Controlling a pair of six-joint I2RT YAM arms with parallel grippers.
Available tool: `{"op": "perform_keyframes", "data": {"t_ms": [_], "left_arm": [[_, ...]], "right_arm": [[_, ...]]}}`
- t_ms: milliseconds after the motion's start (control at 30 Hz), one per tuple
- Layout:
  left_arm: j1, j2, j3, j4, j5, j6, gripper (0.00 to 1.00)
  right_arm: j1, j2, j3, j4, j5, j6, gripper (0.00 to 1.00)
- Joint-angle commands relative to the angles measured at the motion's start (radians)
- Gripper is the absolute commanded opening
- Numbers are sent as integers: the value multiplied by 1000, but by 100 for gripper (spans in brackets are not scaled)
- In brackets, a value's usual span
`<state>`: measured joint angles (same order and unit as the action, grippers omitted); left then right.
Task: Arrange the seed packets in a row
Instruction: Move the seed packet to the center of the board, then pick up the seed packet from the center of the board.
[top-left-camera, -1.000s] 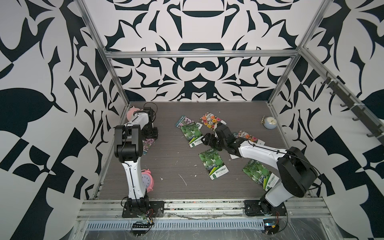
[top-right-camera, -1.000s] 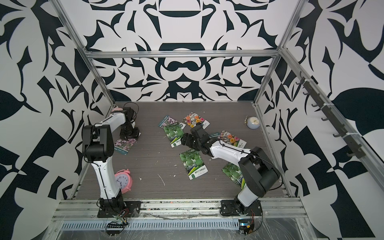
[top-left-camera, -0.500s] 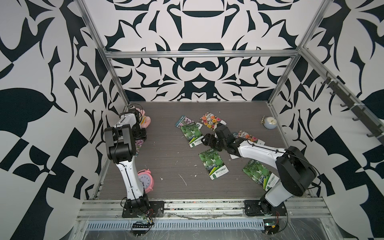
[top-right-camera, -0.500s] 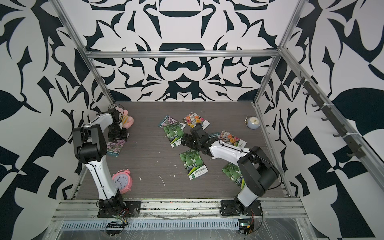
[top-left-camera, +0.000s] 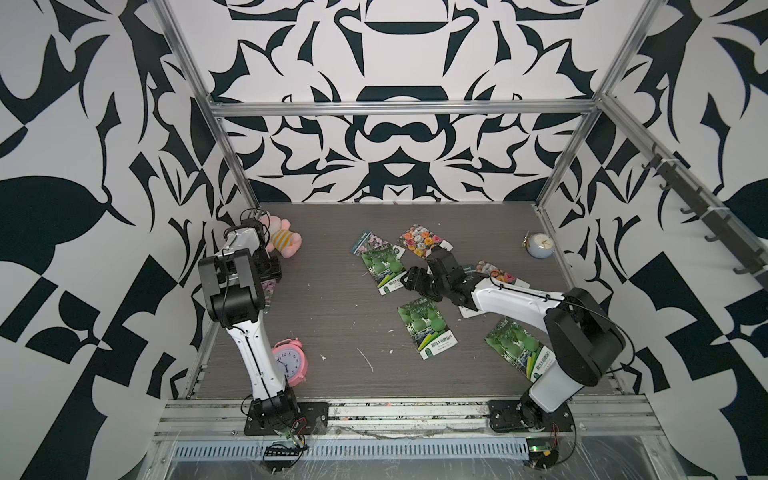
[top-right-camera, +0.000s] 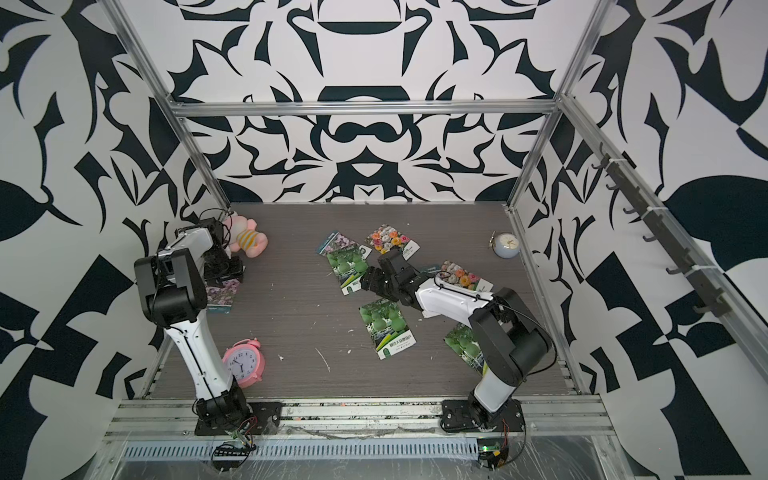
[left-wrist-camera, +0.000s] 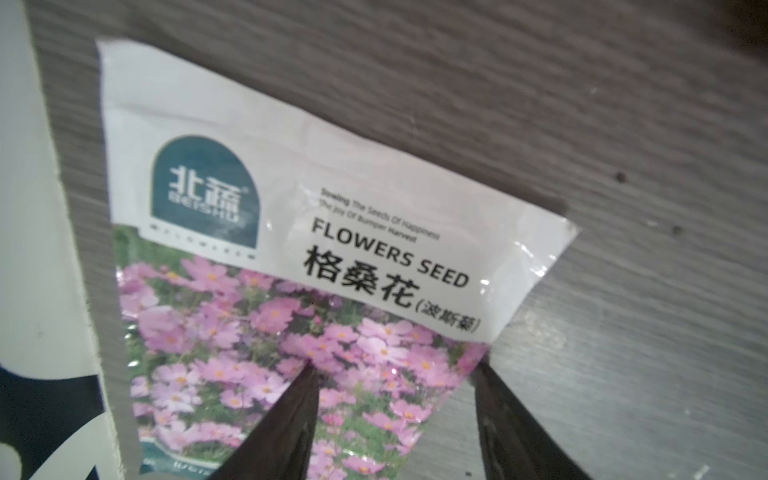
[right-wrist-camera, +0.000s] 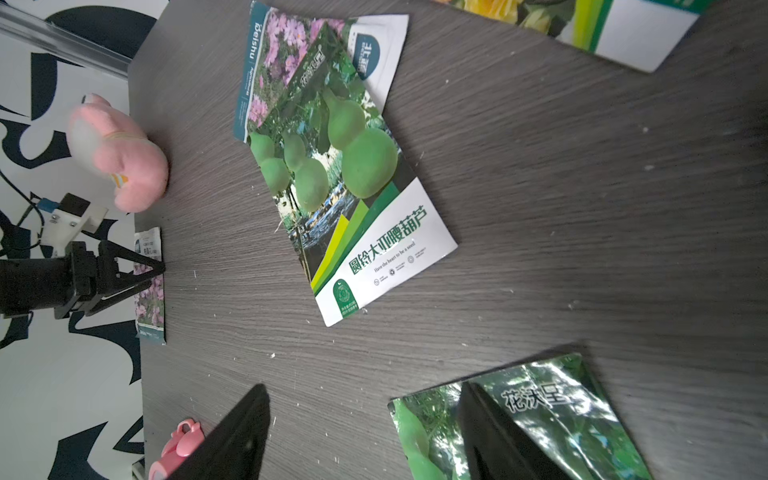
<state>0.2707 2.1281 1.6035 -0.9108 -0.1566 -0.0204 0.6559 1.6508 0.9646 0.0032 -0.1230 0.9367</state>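
The seed packets (top-left-camera: 426, 328) lie scattered over the table (top-right-camera: 291, 324), with no row formed yet. One pink-flower packet (top-right-camera: 222, 293) sits at the table's left edge in both top views, tight against the wall (left-wrist-camera: 25, 208). It reads "FLOWERS SEED", "格桑花" and carries the logo "北蔬 BEISHU". The left gripper (left-wrist-camera: 392, 372) is low over it with its fingers (left-wrist-camera: 291, 415) spread, one tip on the print and one at the edge, pinching nothing. If they close flat, the glossy film may slip or buckle against the wall. At centre frame a gourd packet (right-wrist-camera: 332, 166) marked "圆铃大亚腰葫芦" and "Have the heart to be a seed" overlaps a Beishu packet (right-wrist-camera: 266, 62). Dragging either would likely shift both. The right gripper (right-wrist-camera: 363, 386) hovers nearby, fingers spread and empty.
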Motion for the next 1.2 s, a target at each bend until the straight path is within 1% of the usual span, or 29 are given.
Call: {"op": "perform_keyframes", "data": {"t_ms": [0, 133, 233, 267, 333, 467, 533, 567, 633, 667, 700, 733, 833, 933, 967, 1033, 1100, 1167], "left_arm": [[8, 46, -9, 0, -15, -14, 62], [4, -19, 1, -26, -11, -25, 67], [-4, -100, 13, -58, -24, -46, 70], [-4, -126, 17, -65, -23, -54, 71], [-9, -179, 15, -72, -19, -77, 72], [-43, -270, 9, -97, 16, -141, 76], [-80, -324, -12, -81, 70, -196, 80], [-104, -357, -40, -54, 106, -236, 83], [-148, -419, -106, 13, 222, -295, 91], [-168, -451, -151, 62, 296, -324, 94], [-189, -485, -205, 128, 340, -359, 96], [-208, -509, -250, 183, 366, -388, 100], [-222, -551, -376, 377, 508, -540, 99], [-223, -526, -459, 599, 611, -726, 99], [-227, -505, -471, 651, 618, -780, 96], [-239, -449, -468, 721, 617, -844, 93], [-256, -386, -450, 781, 624, -880, 90], [-272, -314, -405, 797, 619, -887, 88]], "right_arm": [[-2, -3, 37, 1, -2, -1, 76], [-1, -16, 44, -13, 0, -7, 76], [-2, -37, 51, -18, 1, -30, 75], [-2, -46, 54, -27, 11, -44, 74], [-4, -68, 48, -27, 32, -64, 74], [-28, -92, 55, -65, 62, -109, 77], [-53, -98, 52, -77, 66, -138, 79], [-68, -100, 51, -85, 65, -154, 81], [-102, -91, 57, -97, 37, -198, 85], [-122, -82, 66, -108, 19, -218, 89], [-140, -71, 74, -109, 1, -236, 99], [-153, -57, 82, -110, -14, -253, 100], [-177, -2, 145, -147, -67, -320, 100], [-179, 70, 233, -167, -104, -369, 99], [-179, 106, 276, -177, -115, -378, 98], [-181, 199, 381, -200, -148, -395, 94], [-180, 291, 483, -217, -161, -401, 90], [-181, 381, 572, -219, -165, -390, 85]]}}
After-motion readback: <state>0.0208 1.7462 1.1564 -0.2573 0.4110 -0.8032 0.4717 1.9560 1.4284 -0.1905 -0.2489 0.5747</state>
